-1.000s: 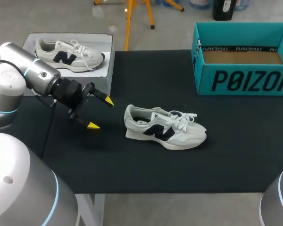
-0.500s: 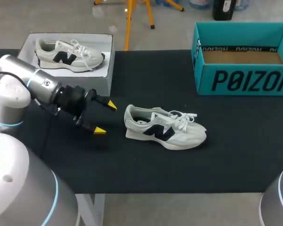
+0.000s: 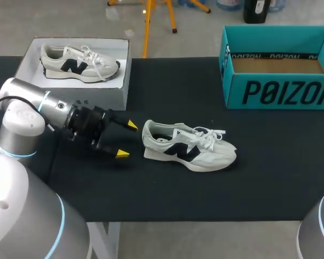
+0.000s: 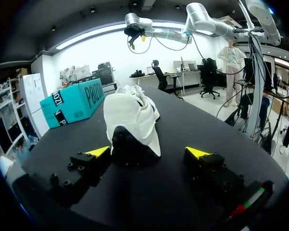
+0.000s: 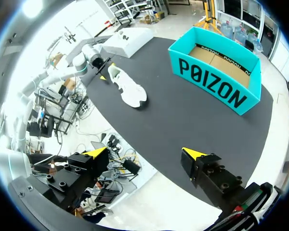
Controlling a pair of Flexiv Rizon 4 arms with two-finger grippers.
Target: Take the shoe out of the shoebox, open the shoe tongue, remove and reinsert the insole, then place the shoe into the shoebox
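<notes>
A white and grey shoe [image 3: 189,145] with a black logo lies on its sole mid-table, heel to the left. My left gripper [image 3: 127,140] is open just left of the heel, one yellow tip on each side of the heel's line, without touching. From the left wrist, the heel [image 4: 132,118] stands just ahead of the open left gripper [image 4: 148,152]. The open teal shoebox [image 3: 275,65] is at the back right, with nothing in it. My right gripper [image 5: 145,152] hangs open high off the table's near right side, far from the shoe [image 5: 127,89] and the shoebox [image 5: 214,79].
A white box [image 3: 75,62] holding a second, similar shoe sits at the back left, close behind my left arm [image 3: 38,108]. The black table top [image 3: 167,194] has bare room in front of the shoe and between the shoe and the teal box.
My left gripper has come down and to the right, closing in on the shoe's heel, still open. The shoe and boxes have not moved.
</notes>
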